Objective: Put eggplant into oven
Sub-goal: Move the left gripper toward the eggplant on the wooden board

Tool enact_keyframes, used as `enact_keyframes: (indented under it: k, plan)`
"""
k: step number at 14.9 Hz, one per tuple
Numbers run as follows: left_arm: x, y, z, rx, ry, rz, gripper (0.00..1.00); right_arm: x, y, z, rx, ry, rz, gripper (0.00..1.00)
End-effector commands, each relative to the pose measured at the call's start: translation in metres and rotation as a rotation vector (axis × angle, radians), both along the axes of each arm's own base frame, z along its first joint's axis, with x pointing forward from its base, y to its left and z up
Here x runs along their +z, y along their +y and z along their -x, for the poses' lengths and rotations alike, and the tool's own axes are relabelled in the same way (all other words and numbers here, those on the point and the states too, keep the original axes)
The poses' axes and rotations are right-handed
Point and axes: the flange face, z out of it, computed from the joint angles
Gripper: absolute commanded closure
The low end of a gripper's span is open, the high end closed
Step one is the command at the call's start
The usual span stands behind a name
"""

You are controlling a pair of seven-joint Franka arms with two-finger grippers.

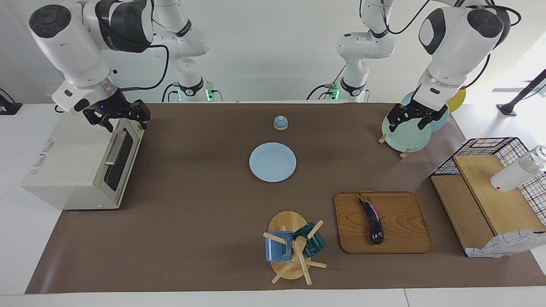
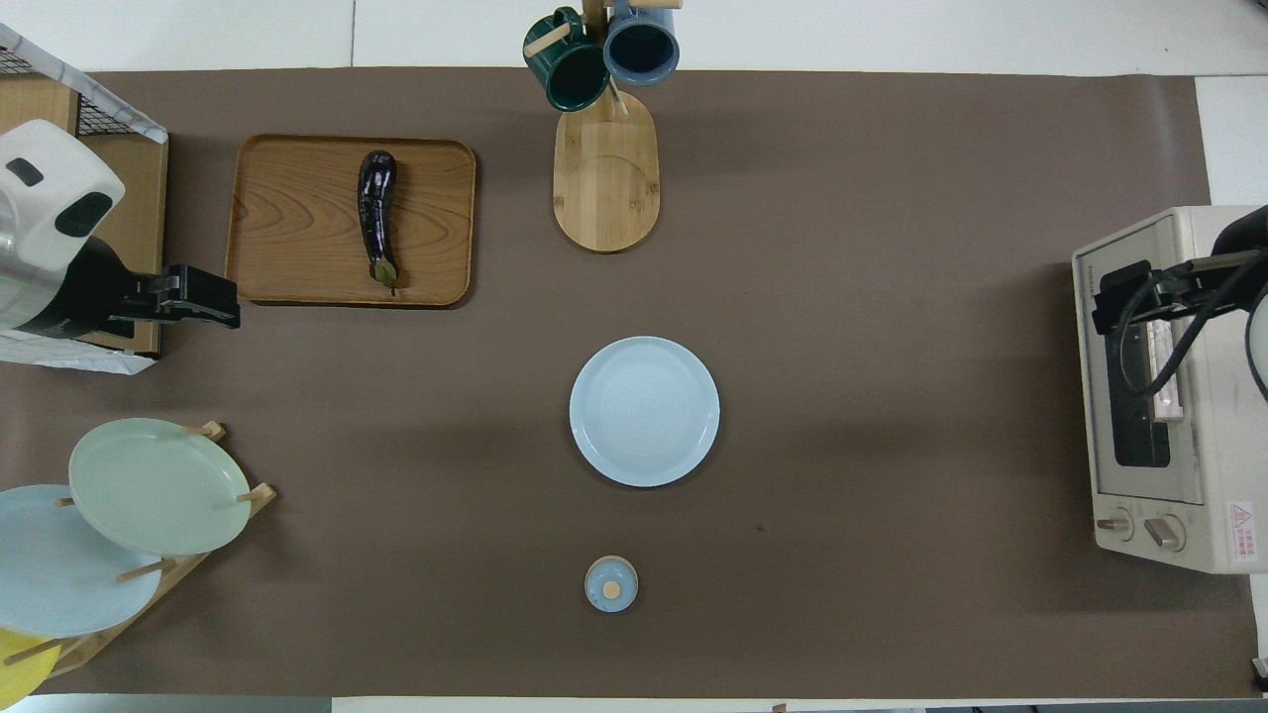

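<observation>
The eggplant (image 1: 372,219) (image 2: 376,213), dark purple and glossy, lies on a wooden tray (image 1: 405,221) (image 2: 287,218) toward the left arm's end of the table, with its stem end pointing toward the robots. The cream oven (image 1: 76,170) (image 2: 1189,475) stands at the right arm's end with its dark glass door shut. My right gripper (image 1: 126,123) (image 2: 1124,297) hangs open over the oven's front top edge, just above the silver handle (image 1: 115,147). My left gripper (image 1: 408,123) (image 2: 213,302) hangs open and empty beside the tray, apart from the eggplant.
A light blue plate (image 1: 272,162) lies mid-table, with a small blue lid (image 1: 280,123) nearer to the robots. A mug tree (image 1: 294,247) with two mugs stands beside the tray. A plate rack (image 1: 405,136) and a wire basket with wooden boards (image 1: 490,200) fill the left arm's end.
</observation>
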Motion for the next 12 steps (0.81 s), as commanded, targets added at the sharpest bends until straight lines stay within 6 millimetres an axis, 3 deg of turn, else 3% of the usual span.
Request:
enact_keyframes:
  k: [1, 8, 12]
  plan:
    - [0.005, -0.002, 0.003, 0.001, -0.018, 0.017, 0.0, 0.003, 0.0, 0.005, -0.021, 0.005, -0.025, 0.0]
    - [0.004, 0.0, 0.003, 0.012, -0.027, 0.018, 0.0, 0.003, 0.0, 0.005, -0.021, 0.005, -0.025, 0.0]
    - [-0.002, -0.005, -0.01, 0.025, -0.093, 0.029, 0.0, 0.003, 0.0, 0.005, -0.02, 0.005, -0.025, 0.0]
